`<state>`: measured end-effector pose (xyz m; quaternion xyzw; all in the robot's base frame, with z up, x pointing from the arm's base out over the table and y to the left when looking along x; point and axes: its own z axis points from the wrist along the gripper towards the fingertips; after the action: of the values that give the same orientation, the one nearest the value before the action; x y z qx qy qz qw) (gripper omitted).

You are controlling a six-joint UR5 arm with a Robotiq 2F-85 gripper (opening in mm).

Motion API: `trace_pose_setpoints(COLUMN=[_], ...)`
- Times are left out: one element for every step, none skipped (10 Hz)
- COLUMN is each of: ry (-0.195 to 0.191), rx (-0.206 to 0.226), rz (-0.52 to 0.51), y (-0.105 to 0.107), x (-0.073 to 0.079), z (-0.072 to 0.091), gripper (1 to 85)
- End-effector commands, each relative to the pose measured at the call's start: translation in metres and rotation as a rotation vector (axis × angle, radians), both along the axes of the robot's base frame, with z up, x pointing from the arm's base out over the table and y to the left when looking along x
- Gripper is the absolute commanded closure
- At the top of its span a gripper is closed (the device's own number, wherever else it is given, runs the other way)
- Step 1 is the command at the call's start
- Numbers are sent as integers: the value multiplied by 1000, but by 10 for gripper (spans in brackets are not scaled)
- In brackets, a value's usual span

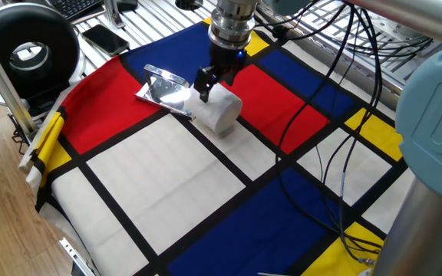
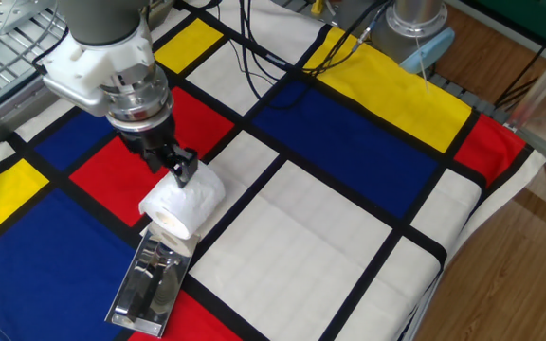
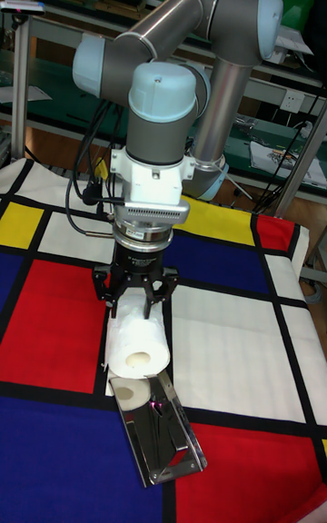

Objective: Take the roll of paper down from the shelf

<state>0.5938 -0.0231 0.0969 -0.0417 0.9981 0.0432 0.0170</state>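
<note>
A cloth (image 1: 167, 184) of red, blue, yellow and white blocks split by black bands covers the table. In one fixed view, a large black round device (image 1: 28, 52) with a white centre stands at the ten o'clock corner, on the wooden floor side. A black phone (image 1: 104, 38) lies at eleven o'clock on a slatted metal surface (image 1: 140, 27), with a keyboard (image 1: 79, 6) just beyond it at the top edge. Black cables (image 1: 321, 100) trail over the cloth toward three o'clock. In the other fixed view, a pale blue base (image 2: 432, 43) sits at one o'clock, and wooden floor (image 2: 529, 265) shows at four o'clock.
</note>
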Motion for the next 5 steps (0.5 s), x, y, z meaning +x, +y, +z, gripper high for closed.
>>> trace_pose_setpoints(ry=[-17,-20,-21,-14,-14], rx=[-6,-6,-11,4,6], rz=[-30,-26,-21,-21,-21], y=[-3,-3,-4,0,0], x=[6,6,6,5,5], z=[2,2,2,3,3], gripper=[843,843,843,843,843])
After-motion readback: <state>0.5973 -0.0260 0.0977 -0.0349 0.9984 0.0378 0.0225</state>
